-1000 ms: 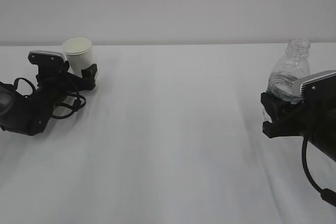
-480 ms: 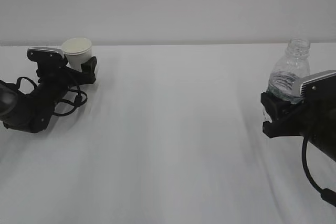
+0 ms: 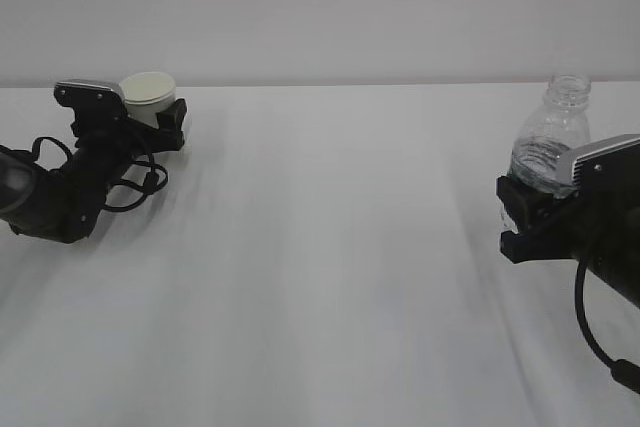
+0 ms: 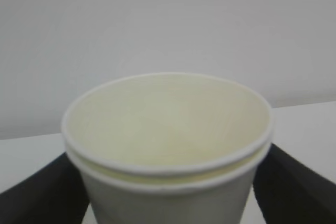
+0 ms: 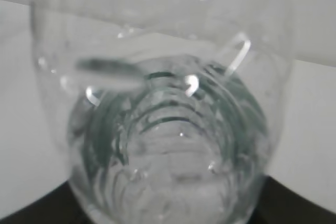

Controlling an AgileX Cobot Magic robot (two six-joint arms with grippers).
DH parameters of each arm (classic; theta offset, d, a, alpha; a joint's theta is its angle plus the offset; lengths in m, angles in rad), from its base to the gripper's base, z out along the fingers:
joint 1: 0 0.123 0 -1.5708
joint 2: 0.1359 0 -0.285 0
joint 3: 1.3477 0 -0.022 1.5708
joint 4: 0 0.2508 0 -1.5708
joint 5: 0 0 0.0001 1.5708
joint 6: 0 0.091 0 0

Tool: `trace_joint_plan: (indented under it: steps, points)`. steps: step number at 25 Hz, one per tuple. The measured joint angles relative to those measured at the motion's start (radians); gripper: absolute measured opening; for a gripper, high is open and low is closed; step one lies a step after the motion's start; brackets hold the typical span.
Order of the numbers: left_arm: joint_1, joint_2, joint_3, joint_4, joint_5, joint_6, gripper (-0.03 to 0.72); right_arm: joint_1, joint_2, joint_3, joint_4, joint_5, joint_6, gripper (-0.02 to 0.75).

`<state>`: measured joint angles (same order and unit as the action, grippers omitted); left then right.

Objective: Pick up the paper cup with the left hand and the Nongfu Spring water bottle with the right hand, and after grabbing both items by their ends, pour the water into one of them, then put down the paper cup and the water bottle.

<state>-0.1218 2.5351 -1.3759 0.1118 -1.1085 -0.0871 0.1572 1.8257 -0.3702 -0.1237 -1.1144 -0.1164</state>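
Note:
The white paper cup [image 3: 148,92] stands upright at the far left, and its cream inside [image 4: 168,129] looks dry. My left gripper [image 3: 150,119] is open around it low down, with a black finger [image 4: 42,195] on each side of the wall. At the right, the clear ribbed Nongfu Spring water bottle [image 3: 550,142] stands upright and capless. My right gripper [image 3: 533,199] is shut on its lower body. The right wrist view looks along the bottle [image 5: 168,145], whose ribbed plastic looks faintly green. I can make out the water through the clear plastic.
The white table [image 3: 330,247] stretches between the two arms, up to a plain pale wall behind. A loop of black cable [image 3: 140,182] hangs beside the left arm, and another [image 3: 595,337] trails under the right arm.
The left gripper has rolled level and risen slightly, while the cup has stayed upright. The right gripper and bottle have not moved.

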Motion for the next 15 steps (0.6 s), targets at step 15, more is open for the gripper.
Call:
trace_joint_plan:
  steps: [15]
  points:
    - [0.0,0.0,0.0,0.0,0.03,0.0,0.657,0.0,0.0,0.0,0.0,0.0,0.0,0.365]
